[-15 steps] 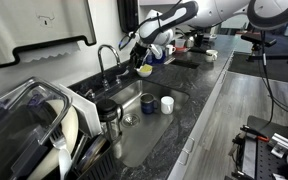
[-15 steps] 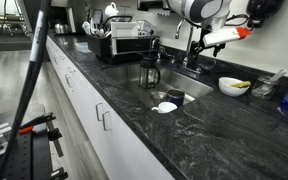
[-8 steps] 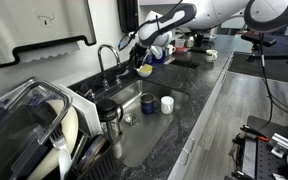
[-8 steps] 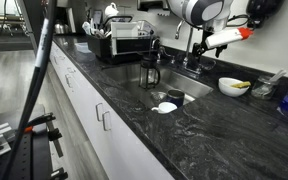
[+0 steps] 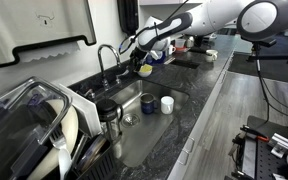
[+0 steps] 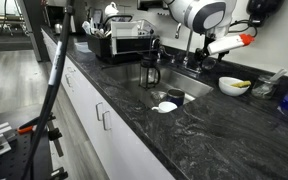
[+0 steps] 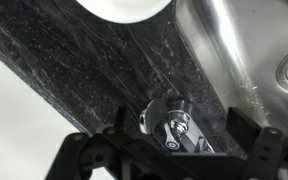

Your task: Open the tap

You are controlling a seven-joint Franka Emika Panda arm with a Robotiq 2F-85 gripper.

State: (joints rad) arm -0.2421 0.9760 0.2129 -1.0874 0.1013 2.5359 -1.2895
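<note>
The tap (image 5: 108,60) is a chrome gooseneck at the back of the sink, also seen in an exterior view (image 6: 193,44). My gripper (image 5: 134,46) hangs just beside the tap's base in both exterior views (image 6: 198,60). In the wrist view a small chrome tap handle (image 7: 170,120) with a blue dot stands on the dark counter. My gripper (image 7: 184,126) is open, with one finger on each side of this handle. I see no contact with it.
The steel sink (image 5: 130,97) holds a white cup (image 5: 167,103) and a blue cup (image 5: 148,103). A dark jug (image 5: 109,116) stands by the dish rack (image 5: 29,120). A bowl (image 6: 232,86) sits near the tap, and also shows in the wrist view (image 7: 124,8).
The arm has shifted a little toward the tap, bringing the gripper closer to its base. The tap and the other things have not moved.
</note>
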